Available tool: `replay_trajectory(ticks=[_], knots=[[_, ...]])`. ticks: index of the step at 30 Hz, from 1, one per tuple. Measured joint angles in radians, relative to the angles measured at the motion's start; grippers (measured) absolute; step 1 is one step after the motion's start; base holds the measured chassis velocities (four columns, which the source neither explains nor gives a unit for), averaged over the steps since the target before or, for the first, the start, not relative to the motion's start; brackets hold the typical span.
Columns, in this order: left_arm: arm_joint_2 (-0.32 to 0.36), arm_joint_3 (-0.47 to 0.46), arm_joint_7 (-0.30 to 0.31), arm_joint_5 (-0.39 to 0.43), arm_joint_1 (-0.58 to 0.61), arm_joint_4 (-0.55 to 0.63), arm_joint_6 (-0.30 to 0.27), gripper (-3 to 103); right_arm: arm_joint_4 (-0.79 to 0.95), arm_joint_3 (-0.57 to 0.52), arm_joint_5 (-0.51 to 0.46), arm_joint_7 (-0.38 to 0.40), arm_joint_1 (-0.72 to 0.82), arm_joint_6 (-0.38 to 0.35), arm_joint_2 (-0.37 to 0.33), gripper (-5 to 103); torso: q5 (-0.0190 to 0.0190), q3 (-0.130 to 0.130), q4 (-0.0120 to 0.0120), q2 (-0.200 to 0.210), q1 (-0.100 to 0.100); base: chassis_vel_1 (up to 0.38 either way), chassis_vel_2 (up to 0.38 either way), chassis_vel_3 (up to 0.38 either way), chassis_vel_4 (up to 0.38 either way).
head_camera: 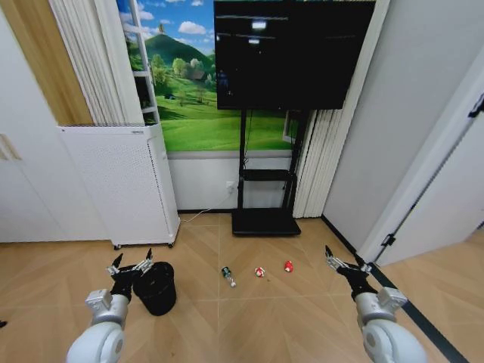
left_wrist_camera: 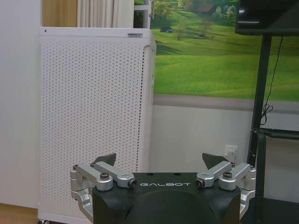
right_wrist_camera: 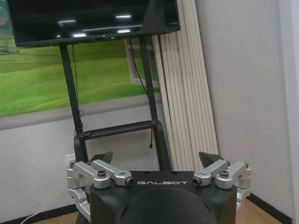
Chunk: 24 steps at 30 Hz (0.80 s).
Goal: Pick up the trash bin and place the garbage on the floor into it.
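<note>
Herringbone floor [head_camera: 249, 318] with litter scattered before the TV stand [head_camera: 265, 221].
Left gripper [head_camera: 131, 264] hovers wide open and empty, just beside the trash bin [head_camera: 156, 287]; bottle [head_camera: 228, 276], wrapper [head_camera: 259, 271] and red piece [head_camera: 288, 265] lie between it and the right gripper [head_camera: 344, 261], also spread open, holding nothing.

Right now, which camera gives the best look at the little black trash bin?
The head view: the trash bin stands whole on the floor, just beside the open left gripper. The left wrist view looks over it at a white appliance; the right wrist view faces the TV stand.
</note>
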<state>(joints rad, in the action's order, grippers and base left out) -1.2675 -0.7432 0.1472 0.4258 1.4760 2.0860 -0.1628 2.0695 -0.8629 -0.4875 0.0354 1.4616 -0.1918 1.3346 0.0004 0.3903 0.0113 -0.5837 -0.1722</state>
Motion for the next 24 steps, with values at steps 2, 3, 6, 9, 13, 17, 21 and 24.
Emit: replay_trajectory(ticks=[2,3,6,9,13,17,21,24], knots=[[0.000,0.000,0.000,0.000,0.001,0.000,0.000,100,0.000,0.000,0.000,0.000,0.000,0.000,0.000,100,-0.0009,0.000,0.0003,0.000,0.000,-0.187,0.190,0.197,-0.195],[0.000,0.000,0.000,0.000,0.001,0.000,0.000,100,0.000,0.000,0.000,0.000,0.000,0.000,0.000,100,-0.0009,0.000,0.0003,0.000,0.000,-0.187,0.197,0.189,-0.194],[0.000,-0.001,0.000,0.000,0.001,0.000,0.000,100,-0.001,0.000,0.000,-0.001,0.000,0.000,0.000,100,0.0002,0.000,-0.0001,0.000,0.000,-0.200,0.193,0.187,-0.195],[0.000,-0.001,0.000,0.000,0.002,0.000,0.000,100,-0.001,0.000,0.000,-0.001,0.001,0.000,-0.002,100,-0.0007,0.000,-0.0001,0.000,0.000,-0.204,0.219,0.193,-0.209],[0.000,-0.001,0.000,0.000,0.002,0.000,0.000,100,0.000,-0.001,0.000,-0.001,0.001,0.000,-0.003,100,-0.0009,0.000,0.0002,0.000,0.000,-0.199,0.200,0.195,-0.213],[0.001,-0.001,0.000,0.000,0.002,0.000,0.000,100,0.001,0.000,-0.001,-0.001,0.002,0.000,-0.003,100,-0.0013,0.000,0.0000,0.000,0.000,-0.209,0.200,0.214,-0.198],[0.002,-0.001,-0.001,0.001,0.002,-0.001,0.000,100,0.000,0.001,0.000,-0.002,0.002,0.000,-0.003,100,-0.0007,0.000,0.0003,0.000,0.000,-0.201,0.185,0.207,-0.196],[0.002,-0.001,-0.001,0.001,0.002,-0.002,0.000,100,0.000,0.001,0.000,-0.002,0.003,0.000,-0.002,100,0.0000,0.000,0.0001,0.000,0.000,-0.203,0.193,0.191,-0.195]])
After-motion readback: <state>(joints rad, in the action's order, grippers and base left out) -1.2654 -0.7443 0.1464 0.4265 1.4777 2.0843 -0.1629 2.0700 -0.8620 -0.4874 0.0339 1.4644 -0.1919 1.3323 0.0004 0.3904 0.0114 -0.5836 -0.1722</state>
